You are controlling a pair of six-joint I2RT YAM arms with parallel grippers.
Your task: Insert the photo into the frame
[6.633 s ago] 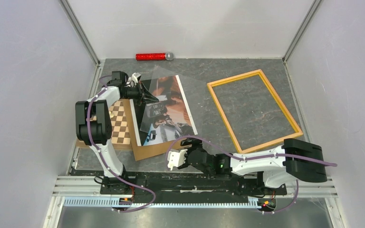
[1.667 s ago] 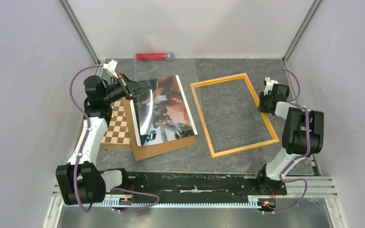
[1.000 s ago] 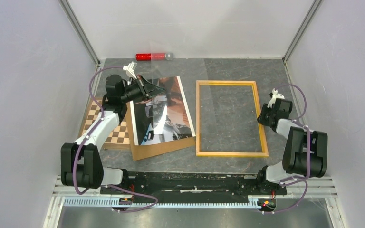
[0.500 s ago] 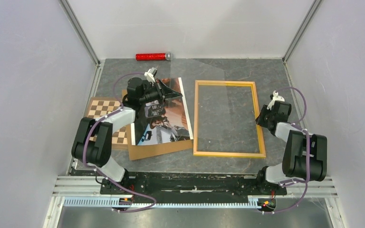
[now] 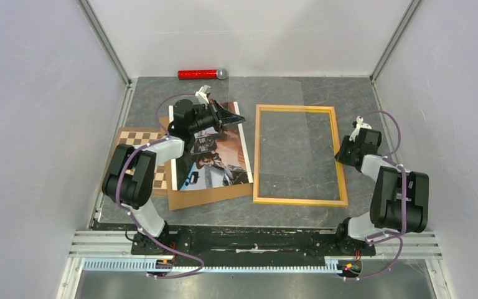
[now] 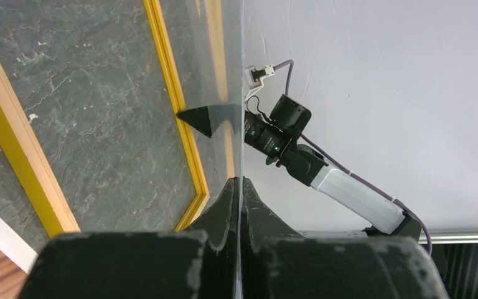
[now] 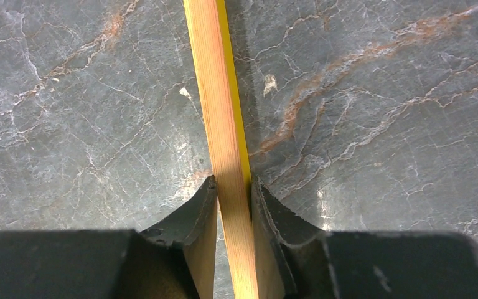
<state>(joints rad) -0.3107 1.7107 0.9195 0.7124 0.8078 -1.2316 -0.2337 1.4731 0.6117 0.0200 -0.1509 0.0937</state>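
The photo lies face up left of centre, on a brown board. The yellow-orange frame lies flat to its right, long side running away from me. My left gripper hovers over the photo's far right corner, shut on the edge of a clear sheet that hangs over the frame. In the left wrist view the left gripper pinches that sheet edge-on beside the frame. My right gripper is shut on the frame's right rail; its wrist view shows the right gripper straddling the rail.
A red glittery tube lies against the back wall. A chessboard sits at the left, partly under the brown backing board. Grey walls close in the left, back and right sides.
My left gripper has carried the clear sheet rightward over the photo, and the sheet now reaches over the frame. The frame, swung straight earlier, has hardly moved in the last second.
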